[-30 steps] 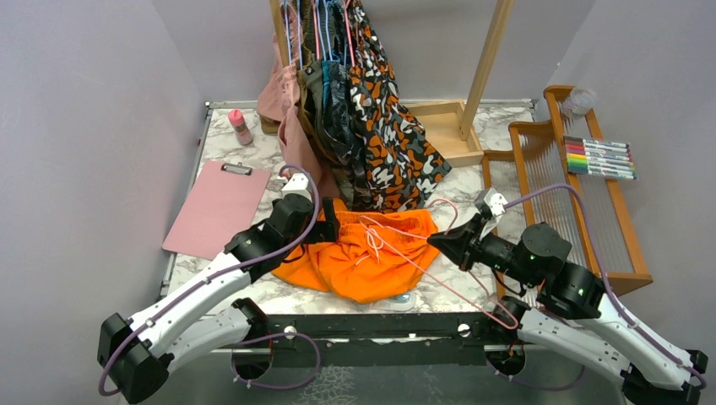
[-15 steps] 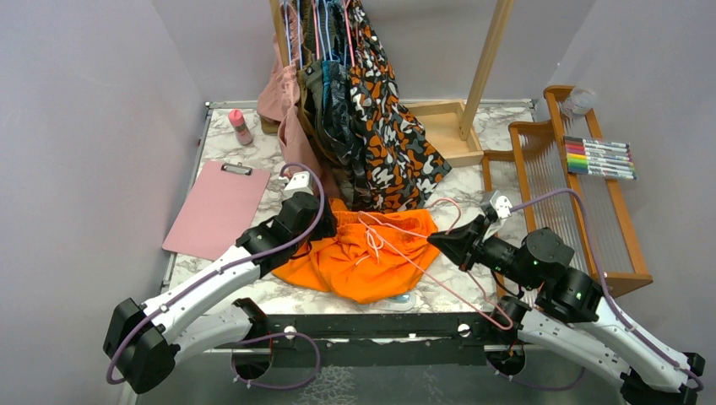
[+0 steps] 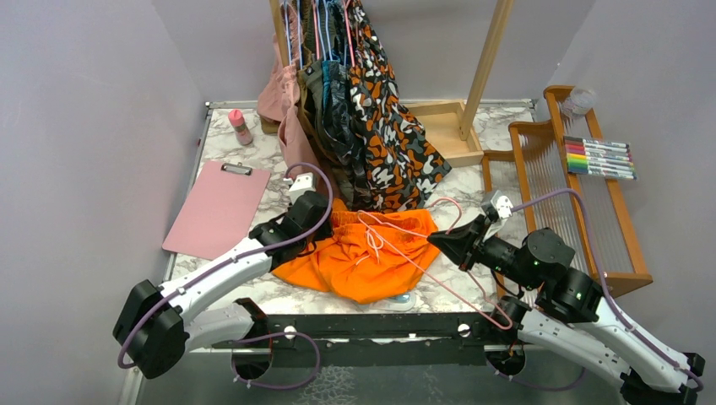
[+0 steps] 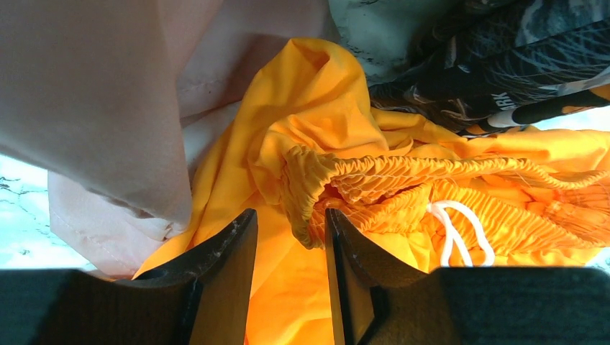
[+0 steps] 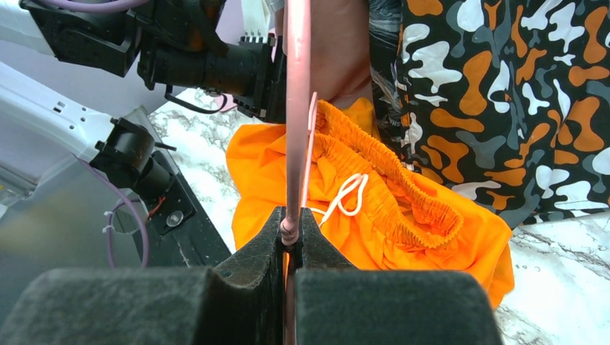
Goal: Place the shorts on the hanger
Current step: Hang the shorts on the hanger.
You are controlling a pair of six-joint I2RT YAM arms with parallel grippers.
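Note:
The bright orange shorts (image 3: 363, 257) lie crumpled on the marble table, with the gathered waistband (image 4: 403, 172) and white drawstring (image 4: 453, 223) facing up. My left gripper (image 3: 325, 221) is at their far-left corner. In the left wrist view its jaws (image 4: 288, 215) stand partly apart, with a fold of waistband hanging between the tips and a gap left. My right gripper (image 3: 432, 239) is shut on the thin pink hanger (image 5: 296, 108) and holds it over the right side of the shorts. The hanger's hook (image 3: 445, 201) points away from me.
Just behind the shorts hang a blotch-patterned garment (image 3: 388, 143) and a dusty pink garment (image 3: 287, 110) on a wooden rack (image 3: 488, 63). A pink clipboard (image 3: 215, 207) and a small bottle (image 3: 241, 126) lie at the left. At the right is a wooden frame (image 3: 574, 211) with markers (image 3: 599, 157).
My left arm has come down onto the corner of the shorts, and its jaws have narrowed from wide open around the waistband fold. The right gripper has kept hold of the hanger.

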